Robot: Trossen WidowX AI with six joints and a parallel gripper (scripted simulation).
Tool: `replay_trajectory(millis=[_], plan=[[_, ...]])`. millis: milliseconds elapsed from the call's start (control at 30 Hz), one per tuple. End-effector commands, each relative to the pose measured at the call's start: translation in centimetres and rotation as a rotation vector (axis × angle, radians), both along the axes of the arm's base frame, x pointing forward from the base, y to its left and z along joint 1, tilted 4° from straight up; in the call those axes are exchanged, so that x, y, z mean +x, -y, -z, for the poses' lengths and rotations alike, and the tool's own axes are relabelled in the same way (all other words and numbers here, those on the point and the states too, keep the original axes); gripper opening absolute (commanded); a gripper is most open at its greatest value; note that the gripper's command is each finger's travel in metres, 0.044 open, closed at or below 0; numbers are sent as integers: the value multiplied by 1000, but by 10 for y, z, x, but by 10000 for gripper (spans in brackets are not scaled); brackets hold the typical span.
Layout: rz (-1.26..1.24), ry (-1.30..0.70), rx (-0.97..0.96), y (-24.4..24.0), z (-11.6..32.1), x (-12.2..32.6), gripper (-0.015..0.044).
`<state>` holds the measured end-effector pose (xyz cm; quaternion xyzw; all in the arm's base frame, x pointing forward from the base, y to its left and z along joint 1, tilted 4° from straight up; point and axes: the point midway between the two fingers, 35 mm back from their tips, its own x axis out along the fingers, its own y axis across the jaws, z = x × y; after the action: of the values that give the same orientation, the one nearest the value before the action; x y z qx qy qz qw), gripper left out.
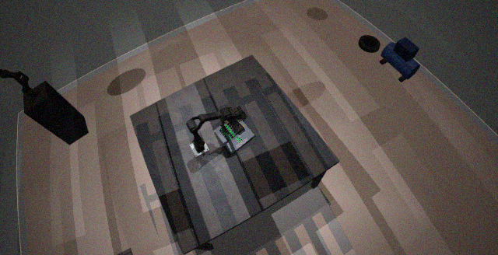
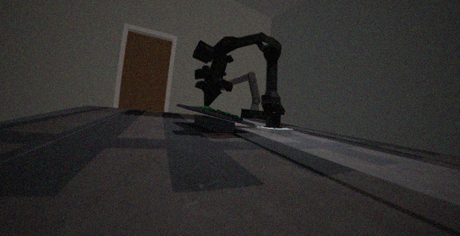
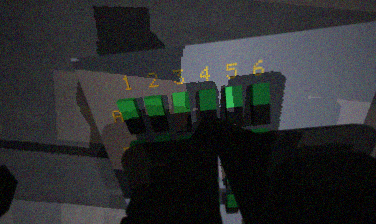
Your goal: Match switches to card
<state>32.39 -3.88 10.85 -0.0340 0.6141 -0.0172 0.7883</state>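
Observation:
The light grey tilted switch panel [image 1: 246, 135] [image 2: 187, 108] [image 3: 314, 55] carries rocker switches with green far halves and dark near halves. In the wrist view, row A shows six, including switch A1 [image 3: 128, 108], switch A4 [image 3: 207, 99] and switch A6 [image 3: 261, 94]; which halves are raised is hard to tell. My gripper [image 2: 207, 105] [image 3: 209, 121] is shut and empty. Its tips are at or just above the panel, near the lower end of A4. The fingers hide most lower rows. A small green-marked card [image 1: 238, 140] shows beside the grid; its pattern is too small to read.
The arm's base stands on a white plate [image 1: 193, 148] at the panel's near side. The dark patterned table [image 1: 218, 208] [image 2: 215, 207] holds both. Another arm on a black pedestal [image 1: 54, 111] and a blue object [image 1: 401, 61] are away from the table.

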Motion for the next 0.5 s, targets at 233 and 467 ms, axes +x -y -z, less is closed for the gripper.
replay_trajectory(millis=[233, 467], plan=[[-1, -1, 0, 0, 3, 1, 0], [-1, -1, 0, 0, 4, 1, 0]])
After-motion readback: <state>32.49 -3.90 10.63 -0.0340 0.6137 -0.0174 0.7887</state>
